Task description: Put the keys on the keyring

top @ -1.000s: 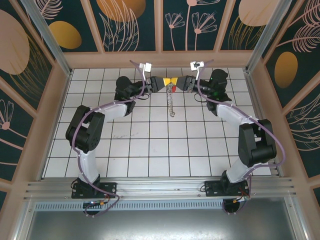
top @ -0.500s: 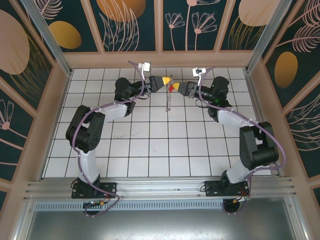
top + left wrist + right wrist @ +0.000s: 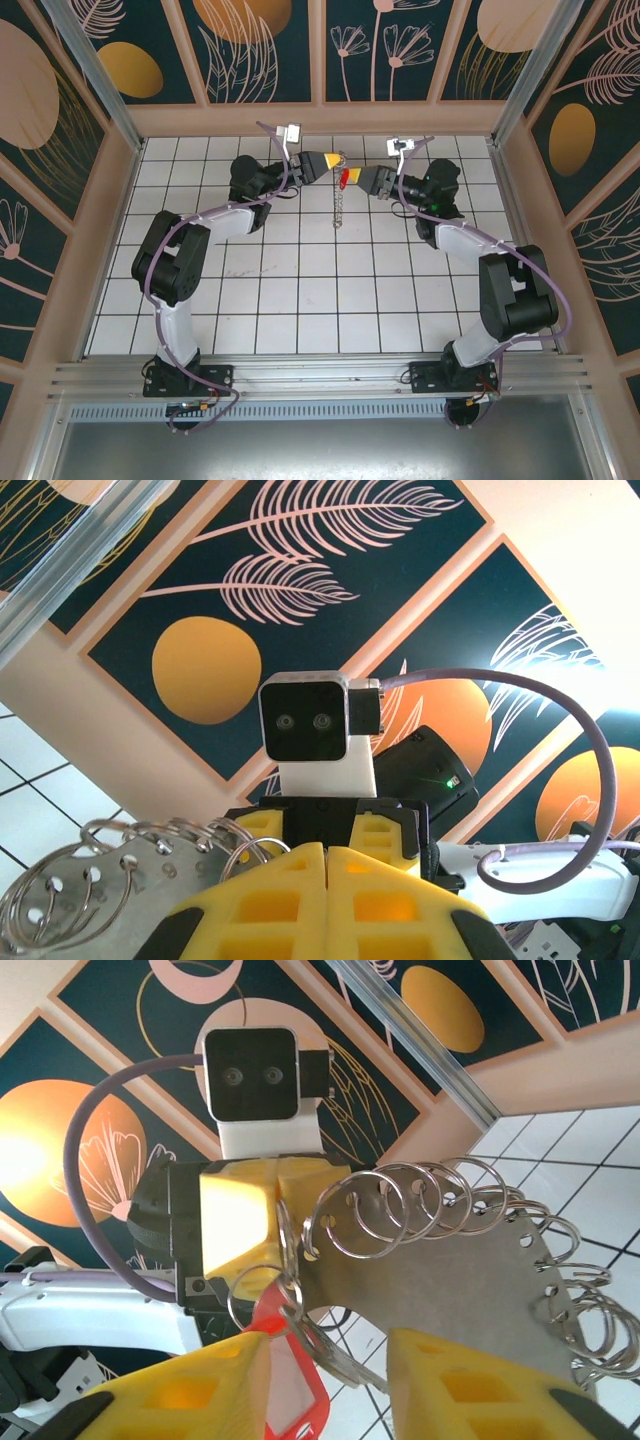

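Note:
The keyring (image 3: 450,1270) is a grey metal plate fringed with several split rings. My left gripper (image 3: 328,162) is shut on one ring and holds it high over the far middle of the table, so the plate (image 3: 340,200) hangs down. In the left wrist view its yellow fingers (image 3: 300,880) are pressed together, and a ring (image 3: 240,852) comes out beside them. The key (image 3: 290,1390) is silver and has a red tag beside it. It hangs from a small ring linked to the held one. My right gripper (image 3: 328,1348) is open around it: the tag lies against one finger and the blade tip reaches the other.
A white tiled table (image 3: 300,290) lies below, with wooden walls (image 3: 320,118) close behind both grippers. The two arms meet near the back wall, fingertips a few centimetres apart. The right wrist camera (image 3: 310,725) faces the left one.
My right gripper has moved only a little and is still close to the left one. The hanging keyring has swung a little. The left gripper has stayed put.

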Available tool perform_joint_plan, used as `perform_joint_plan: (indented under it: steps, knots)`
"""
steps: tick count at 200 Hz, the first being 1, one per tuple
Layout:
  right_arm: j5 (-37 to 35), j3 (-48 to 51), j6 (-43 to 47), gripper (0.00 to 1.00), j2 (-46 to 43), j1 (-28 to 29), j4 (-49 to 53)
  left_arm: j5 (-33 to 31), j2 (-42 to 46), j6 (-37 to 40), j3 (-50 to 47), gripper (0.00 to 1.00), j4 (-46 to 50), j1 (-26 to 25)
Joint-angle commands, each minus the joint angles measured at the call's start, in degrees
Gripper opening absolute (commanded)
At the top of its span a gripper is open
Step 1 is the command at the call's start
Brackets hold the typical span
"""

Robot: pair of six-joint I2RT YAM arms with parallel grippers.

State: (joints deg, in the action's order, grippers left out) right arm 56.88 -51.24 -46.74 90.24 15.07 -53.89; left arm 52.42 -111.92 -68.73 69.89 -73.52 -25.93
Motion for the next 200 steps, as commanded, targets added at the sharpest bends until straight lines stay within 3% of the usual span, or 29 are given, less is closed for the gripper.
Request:
perform_joint_plan:
  steps: [1,54,104,150,200]
  knots:
    - [0.1,0.2,-1.4,0.34,-0.7,-0.2,-4.9,-0.8,-0.1,-0.6,0.2,0.00,-4.6,-0.3]
    - [-5.8,4.0,1.5,0.36,-5.2,-2.0,-1.2,-0.7,0.2,-0.6,-0.2,0.00,-4.8,-0.3]
    - [-5.1,5.2,2.8,0.41,-6.6,-1.1,-2.8,-0.9,0.5,-0.7,-0.1,0.00,-3.9,-0.3]
    - [-7.1,1.3,13.5,0.47,-6.6,2.3,9.2,-0.9,1.1,-0.7,-0.2,0.00,-3.2,-0.3]
    - [-8.0,-0.6,15.5,0.49,-4.9,2.7,11.1,-0.8,1.4,-0.6,-0.1,0.00,-3.0,-0.3]
